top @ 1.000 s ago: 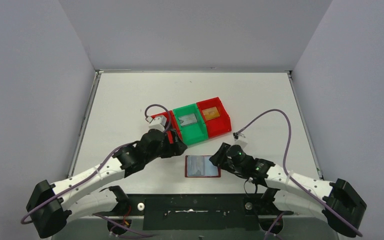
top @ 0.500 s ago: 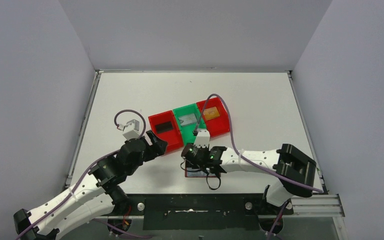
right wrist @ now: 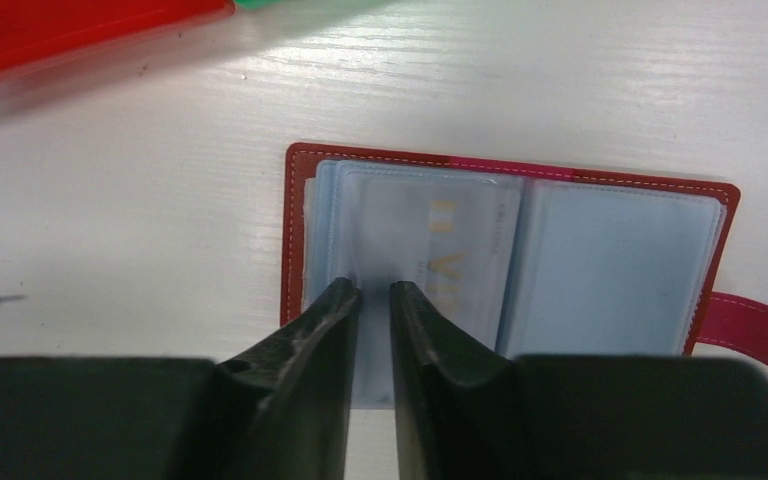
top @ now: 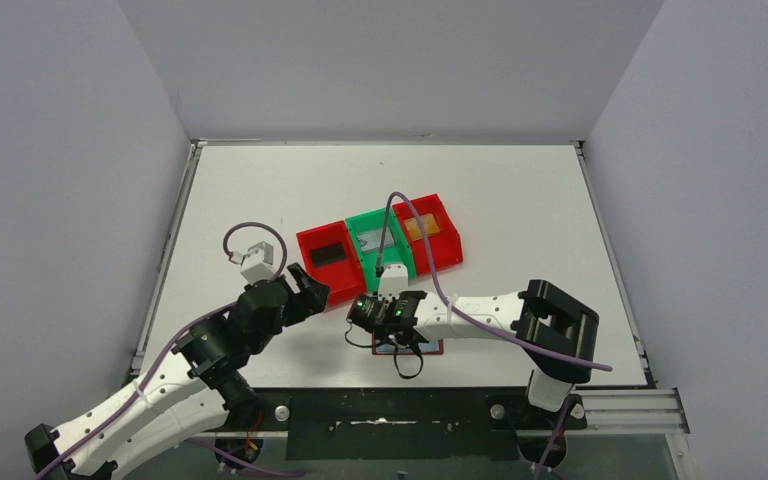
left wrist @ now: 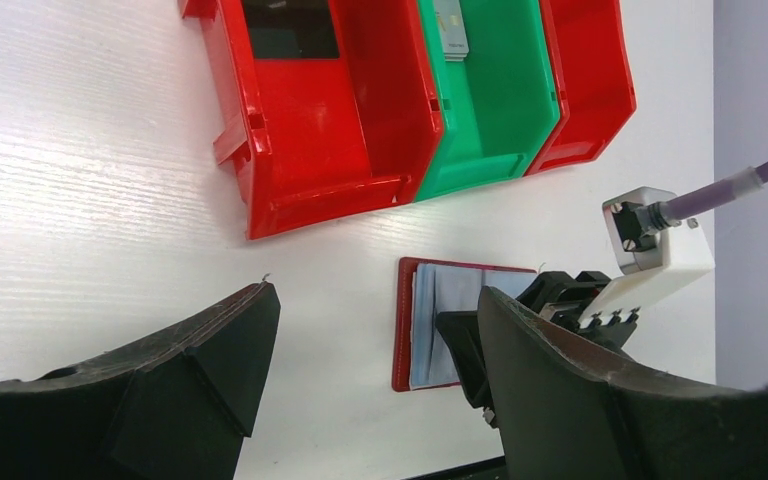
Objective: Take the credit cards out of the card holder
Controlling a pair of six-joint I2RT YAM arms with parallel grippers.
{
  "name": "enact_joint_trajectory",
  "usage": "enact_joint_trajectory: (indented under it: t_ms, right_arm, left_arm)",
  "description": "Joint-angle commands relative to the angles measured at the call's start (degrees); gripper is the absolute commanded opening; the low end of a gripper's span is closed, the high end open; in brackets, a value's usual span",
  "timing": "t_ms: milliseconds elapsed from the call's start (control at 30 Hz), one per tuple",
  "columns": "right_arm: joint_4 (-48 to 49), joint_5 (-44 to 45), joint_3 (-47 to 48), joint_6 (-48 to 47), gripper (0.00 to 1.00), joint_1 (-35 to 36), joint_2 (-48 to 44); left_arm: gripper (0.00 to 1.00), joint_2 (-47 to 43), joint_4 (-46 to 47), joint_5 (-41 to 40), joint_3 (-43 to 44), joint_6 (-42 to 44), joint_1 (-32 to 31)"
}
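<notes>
Within 1 second the right arm has moved farther over the card holder [right wrist: 610, 270], and the left arm has drawn back from the bins, uncovering the left red bin [left wrist: 320, 130].

The card holder lies open and flat close to the table's near edge, about midway along it, its snap tab [right wrist: 760, 330] trailing to one side. The right gripper [right wrist: 370, 290] comes in low from the near side. Its jaws stand only a sliver apart, astride the near edge of a clear pocket [right wrist: 360, 230]. That pocket holds 1 pocketed card [right wrist: 450, 250] with gold lettering. Whether the jaws already pinch, and whether they have card or only sleeve, cannot be told. The pocket beside it looks empty.

To the left, the left gripper [left wrist: 375, 310] hovers over bare table with jaws wide apart and nothing between them.

Farther in, near the table's middle, 3 bins sit side by side in a slanted row. The left red bin holds a black card [top: 329, 253], the green bin [left wrist: 490, 110] a silver-grey card [top: 373, 240], and the right red bin [left wrist: 585, 90] a gold-tan card [top: 421, 227].

With 3 cards already binned, the arm's position suggests another extraction is starting. The pull likely needs a grip on the card itself, or the whole holder may slide along.
</notes>
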Motion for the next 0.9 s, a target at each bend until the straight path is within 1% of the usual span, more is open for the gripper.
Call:
enact_joint_trajectory:
  t_ms: [0,100,233,367,500,700,867]
  right_arm:
    - [-1.9,5.0,2.6,0.5,0.09,0.7,-1.4]
    - [-0.5,4.8,1.9,0.3,0.01,0.7,-3.1]
    - [4.5,3.6,-1.4,-0.3,0.00,0.6,-7.3]
    - [19.2,-3.0,-10.6,-1.2,0.00,-1.2,-15.0]
    - [31.3,-10.0,-19.8,0.2,0.00,-4.6,-21.2]
    - [44.1,-17.5,-32.5,3.8,0.00,-10.2,-27.3]
    - [51.1,-19.8,-39.9,4.9,0.00,-12.6,-31.2]
  left_arm:
    - [0.72,-0.4,0.8,-0.7,0.1,-0.2,0.4]
    - [0.72,-0.1,1.2,-0.5,0.1,-0.2,0.3]
    - [0.72,1.0,2.6,0.8,0.1,0.3,0.3]
    - [0.72,3.0,5.3,3.5,-0.4,1.2,0.4]
    - [0.73,5.1,8.8,6.3,-1.0,1.6,0.5]
    - [0.73,9.8,17.4,15.0,-2.2,4.1,0.7]
    - [0.72,16.9,22.8,23.2,-0.8,7.2,0.6]
